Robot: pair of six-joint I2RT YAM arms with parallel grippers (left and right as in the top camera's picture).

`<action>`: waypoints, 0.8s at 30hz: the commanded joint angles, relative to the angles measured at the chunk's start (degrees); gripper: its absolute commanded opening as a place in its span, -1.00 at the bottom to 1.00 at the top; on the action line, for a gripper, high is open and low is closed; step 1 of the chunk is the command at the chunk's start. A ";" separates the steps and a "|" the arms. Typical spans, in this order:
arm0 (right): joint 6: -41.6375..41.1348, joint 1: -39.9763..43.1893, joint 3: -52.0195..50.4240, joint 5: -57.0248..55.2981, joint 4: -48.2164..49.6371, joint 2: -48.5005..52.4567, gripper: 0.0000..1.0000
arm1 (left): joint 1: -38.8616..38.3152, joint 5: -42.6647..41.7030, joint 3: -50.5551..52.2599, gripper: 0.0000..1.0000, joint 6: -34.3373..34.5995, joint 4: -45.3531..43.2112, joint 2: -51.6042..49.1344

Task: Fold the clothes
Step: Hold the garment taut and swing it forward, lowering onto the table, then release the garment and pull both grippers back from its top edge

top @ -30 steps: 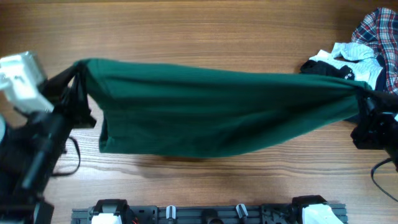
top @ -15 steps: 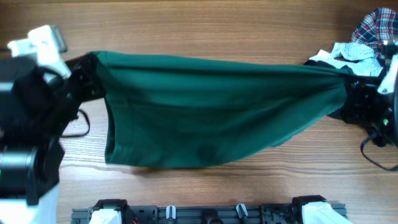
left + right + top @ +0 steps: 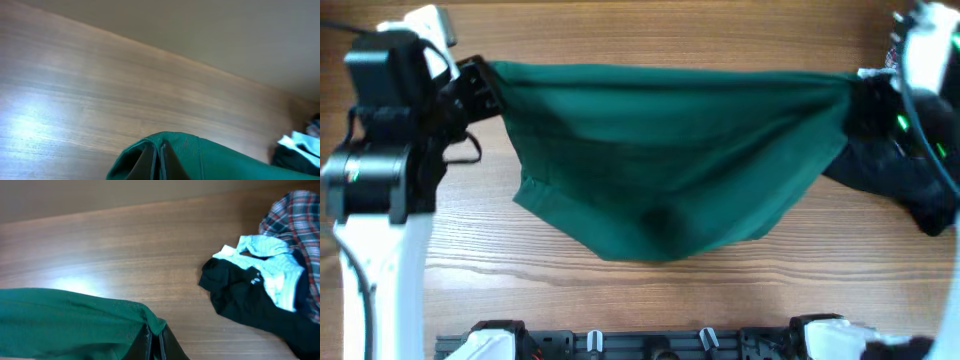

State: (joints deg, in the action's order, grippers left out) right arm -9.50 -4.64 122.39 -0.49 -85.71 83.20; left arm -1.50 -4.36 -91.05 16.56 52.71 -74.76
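Observation:
The dark green garment point(image 3: 670, 160) hangs stretched between my two grippers, sagging in the middle above the wooden table point(image 3: 670, 30). My left gripper point(image 3: 480, 85) is shut on its left corner; in the left wrist view the green cloth point(image 3: 210, 160) wraps over the closed left gripper point(image 3: 160, 157). My right gripper point(image 3: 855, 90) is shut on the right corner, and the right wrist view has the right gripper point(image 3: 155, 342) pinching the green edge point(image 3: 75, 320). A black garment point(image 3: 250, 297), a small white piece point(image 3: 272, 265) and the plaid shirt point(image 3: 295, 215) lie heaped at the far right.
In the overhead view the right arm point(image 3: 925, 60) covers most of the heap; the black garment point(image 3: 900, 180) shows beneath it, and bits of the white piece and the plaid shirt peek out beside the right gripper. The left arm point(image 3: 380, 190) stands along the left side. A mounting rail point(image 3: 650, 342) runs along the near edge.
Both grippers have carried the green garment's corners toward the far side and closer together. The cloth now sags deeper in the middle, and the right arm has come over the heap.

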 commanded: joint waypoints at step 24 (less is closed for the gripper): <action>4.33 0.22 0.61 2.56 26.91 35.28 -0.91 | 0.37 5.99 -0.46 -0.92 -1.40 -22.91 -28.15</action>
State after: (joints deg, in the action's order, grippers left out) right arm -5.69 -4.64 122.39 1.30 -61.01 115.09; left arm -1.50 -0.21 -91.02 16.56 32.21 -99.57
